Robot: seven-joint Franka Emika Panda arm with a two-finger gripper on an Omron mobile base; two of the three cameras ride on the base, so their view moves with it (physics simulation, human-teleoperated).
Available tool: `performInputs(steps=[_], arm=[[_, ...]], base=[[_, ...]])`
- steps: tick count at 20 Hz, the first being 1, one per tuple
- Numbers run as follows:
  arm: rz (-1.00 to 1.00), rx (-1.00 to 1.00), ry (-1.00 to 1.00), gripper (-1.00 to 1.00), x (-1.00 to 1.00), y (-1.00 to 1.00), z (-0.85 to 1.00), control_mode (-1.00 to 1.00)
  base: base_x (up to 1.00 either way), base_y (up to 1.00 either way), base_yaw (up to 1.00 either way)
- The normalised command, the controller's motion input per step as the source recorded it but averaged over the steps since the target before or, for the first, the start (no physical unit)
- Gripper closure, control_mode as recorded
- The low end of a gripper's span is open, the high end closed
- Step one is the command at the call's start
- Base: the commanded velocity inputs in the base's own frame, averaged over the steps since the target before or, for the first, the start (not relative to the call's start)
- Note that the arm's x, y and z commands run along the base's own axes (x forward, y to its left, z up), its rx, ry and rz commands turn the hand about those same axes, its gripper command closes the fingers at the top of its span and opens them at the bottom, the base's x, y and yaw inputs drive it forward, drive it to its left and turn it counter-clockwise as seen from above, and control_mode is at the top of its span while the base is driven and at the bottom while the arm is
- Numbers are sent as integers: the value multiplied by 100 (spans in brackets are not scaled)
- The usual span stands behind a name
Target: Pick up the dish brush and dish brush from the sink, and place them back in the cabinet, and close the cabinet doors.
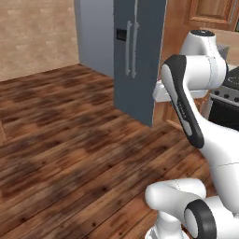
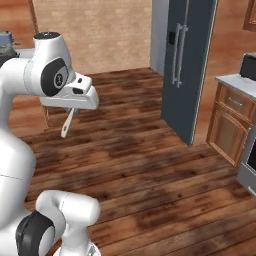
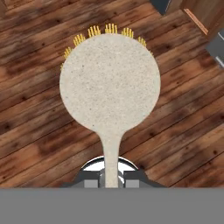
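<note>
My gripper (image 3: pixel 111 179) is shut on the handle of a dish brush (image 3: pixel 109 87). Its round, speckled off-white head faces the hand camera, with yellow bristle tips fringing its far edge. In the right base view the same brush (image 2: pixel 66 125) hangs edge-on below the gripper (image 2: pixel 70 110), above the wooden floor. The sink is out of view. A corner of a reddish-brown panelled wall cabinet (image 1: pixel 210 11) shows at the top right of the left base view, far from the hand.
A tall grey fridge (image 1: pixel 135 51) (image 2: pixel 187 65) stands ahead. Right of it are a low wooden drawer unit under a counter (image 2: pixel 232 120) and a stove (image 1: pixel 228 93). Open wooden floor (image 2: pixel 150 165) stretches in front and to the left.
</note>
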Motion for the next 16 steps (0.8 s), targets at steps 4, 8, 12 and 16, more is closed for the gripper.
performInputs(steps=[4, 8, 12, 16], arm=[[0, 0, 0, 100, 0, 0, 0, 100], [0, 0, 0, 100, 0, 0, 0, 100], [0, 0, 0, 100, 0, 0, 0, 100], [0, 0, 0, 100, 0, 0, 0, 100]], base=[[0, 0, -42], [0, 0, -41], [0, 0, -40], [0, 0, -40]])
